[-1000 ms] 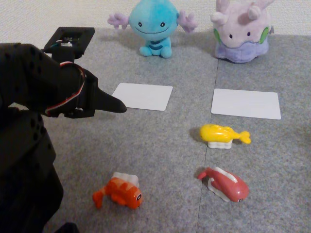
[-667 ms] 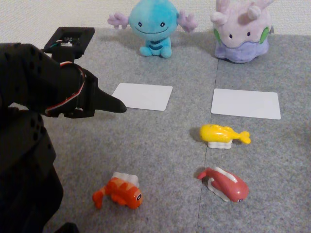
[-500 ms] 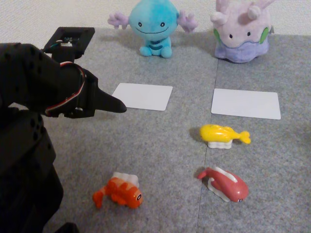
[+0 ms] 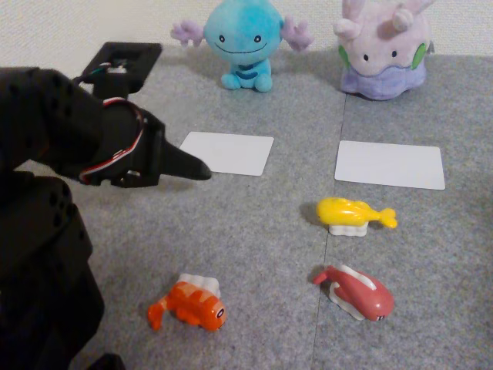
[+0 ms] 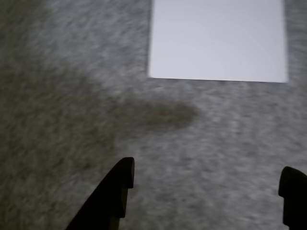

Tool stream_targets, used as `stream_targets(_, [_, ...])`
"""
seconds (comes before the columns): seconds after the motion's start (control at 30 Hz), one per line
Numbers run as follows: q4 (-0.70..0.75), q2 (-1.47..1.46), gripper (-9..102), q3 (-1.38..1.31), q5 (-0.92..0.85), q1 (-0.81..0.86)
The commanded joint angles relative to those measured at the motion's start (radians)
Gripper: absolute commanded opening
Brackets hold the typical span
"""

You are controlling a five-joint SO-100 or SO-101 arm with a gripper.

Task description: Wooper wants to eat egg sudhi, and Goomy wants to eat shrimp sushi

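Lying crosswise, egg sudhi (image 4: 353,213), tail rightward

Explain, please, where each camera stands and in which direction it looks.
Fixed view: raised above the mat's near edge, looking obliquely down toward Wooper and Goomy; the black arm fills its left side.
Wrist view: on the arm, looking down at the grey mat; the open gripper enters from the bottom edge.
Shared: the white card in front of Wooper.
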Motion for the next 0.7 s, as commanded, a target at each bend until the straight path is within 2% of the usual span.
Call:
stream_targets(0.0, [0.051, 0.011, 35, -0.107, -0.003, 0.071])
stream_targets(0.4, [0.612, 0.009, 35, -0.678, -0.12, 0.153])
stream_targets(0.53, [0.684, -0.006, 35, -0.804, -0.103, 0.273])
stream_targets(0.67, [0.652, -0.006, 35, -0.834, -0.028, 0.41])
